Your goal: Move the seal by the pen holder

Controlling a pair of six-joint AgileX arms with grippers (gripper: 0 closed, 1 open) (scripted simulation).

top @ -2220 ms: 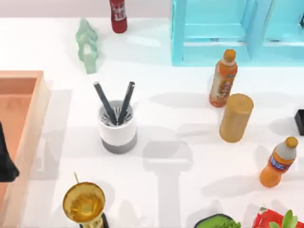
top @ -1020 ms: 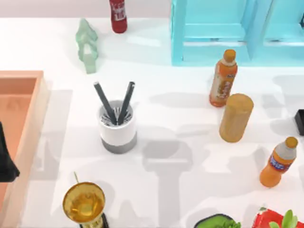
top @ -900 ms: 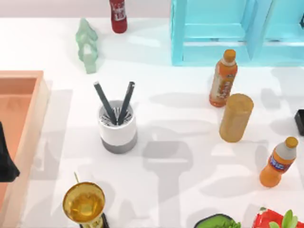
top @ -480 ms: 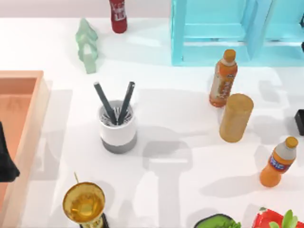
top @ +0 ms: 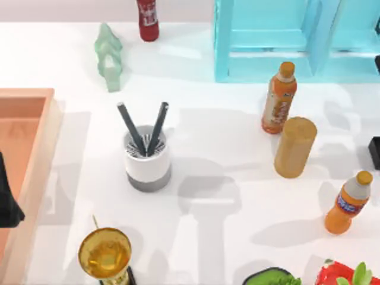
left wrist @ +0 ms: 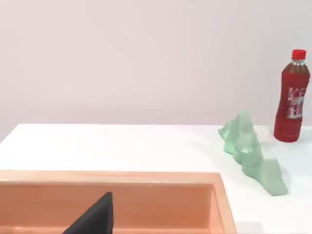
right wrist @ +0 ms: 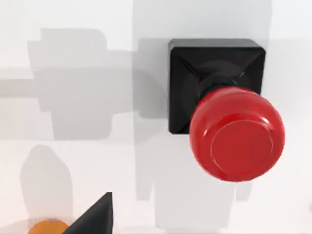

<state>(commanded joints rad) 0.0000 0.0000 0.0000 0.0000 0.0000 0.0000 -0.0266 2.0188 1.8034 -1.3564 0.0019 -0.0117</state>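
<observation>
1. At the table's far right edge, in the top view, a black block (top: 374,152) is cut off by the frame; it is judged to be the base of the seal (right wrist: 222,107), a small stamp with a matt black square base and a glossy red round knob, which is seen from straight above in the right wrist view.
2. The approach step is judged to be in hand: the right wrist camera is held over the seal, and the stamp stands free on the white table, not yet grasped.
3. Whether the right gripper's fingers are open or closed cannot be told; one dark wedge alone is seen at that view's edge.
4. The left arm (top: 7,199) is parked over the orange tray (top: 24,113) at the table's left; its finger state cannot be told either.
5. The white cylindrical pen holder (top: 146,160), with a grey bottom band, a slotted top and two dark grey pens, stands left of centre, well apart from the seal.
6. A descent is called for next, with the fingers closed on the smooth, rounded knob, which may slip; a tan wooden cylinder (top: 294,147) and two orange bottles (top: 279,98) must be cleared during the leftward carry.
</observation>
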